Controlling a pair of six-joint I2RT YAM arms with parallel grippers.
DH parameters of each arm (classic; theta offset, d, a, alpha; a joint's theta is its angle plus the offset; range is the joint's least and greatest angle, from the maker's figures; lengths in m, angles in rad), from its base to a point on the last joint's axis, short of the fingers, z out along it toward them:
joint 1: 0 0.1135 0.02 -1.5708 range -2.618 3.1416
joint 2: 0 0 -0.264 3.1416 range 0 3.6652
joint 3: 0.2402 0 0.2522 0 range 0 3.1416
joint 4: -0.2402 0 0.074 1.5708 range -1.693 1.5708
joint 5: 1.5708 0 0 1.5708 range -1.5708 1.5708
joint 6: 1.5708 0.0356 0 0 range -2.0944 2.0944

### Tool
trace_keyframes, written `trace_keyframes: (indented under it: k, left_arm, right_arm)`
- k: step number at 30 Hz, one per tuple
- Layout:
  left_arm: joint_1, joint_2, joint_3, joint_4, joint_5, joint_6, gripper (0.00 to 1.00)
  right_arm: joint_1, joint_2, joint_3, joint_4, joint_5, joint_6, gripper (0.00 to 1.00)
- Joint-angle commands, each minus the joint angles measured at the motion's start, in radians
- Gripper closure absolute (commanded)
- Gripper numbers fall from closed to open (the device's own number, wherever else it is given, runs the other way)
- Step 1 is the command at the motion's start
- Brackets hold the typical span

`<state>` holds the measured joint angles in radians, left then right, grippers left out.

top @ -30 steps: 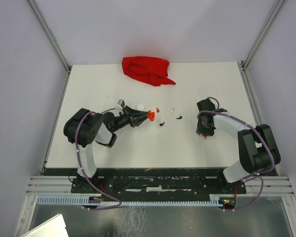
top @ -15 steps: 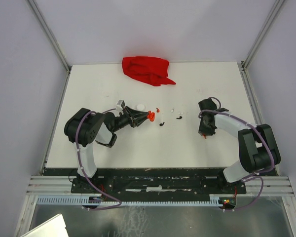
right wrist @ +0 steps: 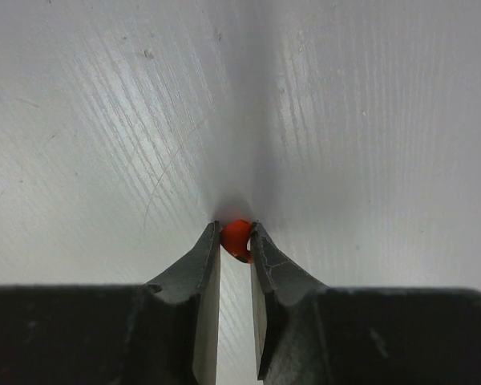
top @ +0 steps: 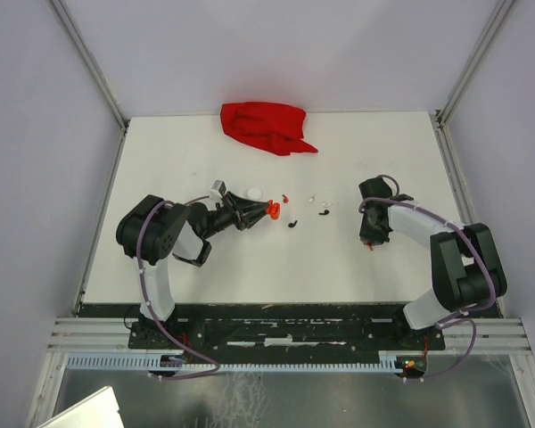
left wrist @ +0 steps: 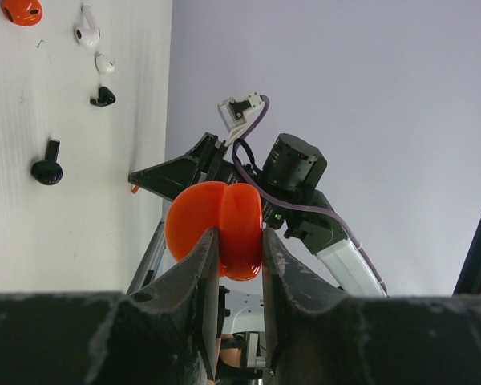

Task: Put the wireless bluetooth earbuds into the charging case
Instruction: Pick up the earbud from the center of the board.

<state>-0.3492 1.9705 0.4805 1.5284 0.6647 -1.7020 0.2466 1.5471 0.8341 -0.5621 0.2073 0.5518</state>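
Red earbud (right wrist: 236,237): tiny, round, shiny orange-red; low in the middle of the right wrist view, down on the white table (right wrist: 104,120).
Right gripper (right wrist: 235,234): its two fingers pinch the earbud, one touching each side.
Charging case (left wrist: 216,224): orange-red, two fat round halves side by side, in the middle of the left wrist view.
Left gripper (left wrist: 239,245): fingers squeezed tight on the bottom of the case.
Other earbuds: white ones (left wrist: 86,28) and black ones (left wrist: 46,167) lie apart in the upper left of the left wrist view.
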Motion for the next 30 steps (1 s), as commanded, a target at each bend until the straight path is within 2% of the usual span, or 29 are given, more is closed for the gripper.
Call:
trace_keyframes:
  k: [1, 8, 13, 16, 23, 30]
  left_arm:
    - [0.000, -0.008, 0.013, 0.201, 0.023, 0.064, 0.97]
    - [-0.004, -0.014, 0.007, 0.202, 0.010, 0.064, 0.97]
    - [-0.017, -0.021, 0.005, 0.200, -0.008, 0.054, 0.97]
    - [-0.040, -0.019, 0.014, 0.201, -0.023, 0.043, 0.97]
    - [-0.089, -0.002, 0.024, 0.200, -0.078, 0.028, 0.97]
    - [-0.116, 0.012, 0.037, 0.201, -0.132, 0.018, 0.97]
  right_arm:
    - [-0.006, -0.055, 0.002, 0.035, -0.013, -0.016, 0.98]
    - [0.018, -0.187, 0.007, 0.238, -0.199, -0.051, 0.99]
    - [0.082, -0.196, 0.058, 0.358, -0.248, -0.092, 0.99]
    - [0.134, -0.191, 0.052, 0.511, -0.312, -0.100, 0.99]
    - [0.226, -0.214, -0.031, 0.879, -0.358, -0.055, 0.98]
    - [0.271, -0.226, -0.105, 1.083, -0.388, -0.013, 0.99]
